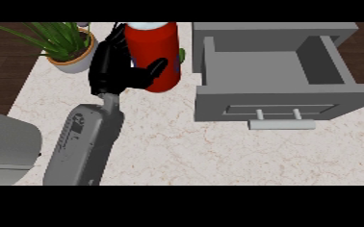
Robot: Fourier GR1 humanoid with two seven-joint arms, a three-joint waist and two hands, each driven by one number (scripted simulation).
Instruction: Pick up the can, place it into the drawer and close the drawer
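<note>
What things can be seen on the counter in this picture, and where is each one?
can: one, red with a pale top, upper middle, left of the drawer
drawer: one, grey, open, right side, pale handle at its front
plant: one, green leaves in a pale pot with an orange rim, upper left
counter: one, pale marble
grey object: one, left edge, cannot tell what it is
left hand: one, black on a grey forearm, curled against the can's left side
right hand: not in view

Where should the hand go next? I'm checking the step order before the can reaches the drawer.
Probably lift the red can and carry it right, over the open drawer. The left hand is already curled against the can's side, thumb across its front, and the can stands left of the drawer.
</note>
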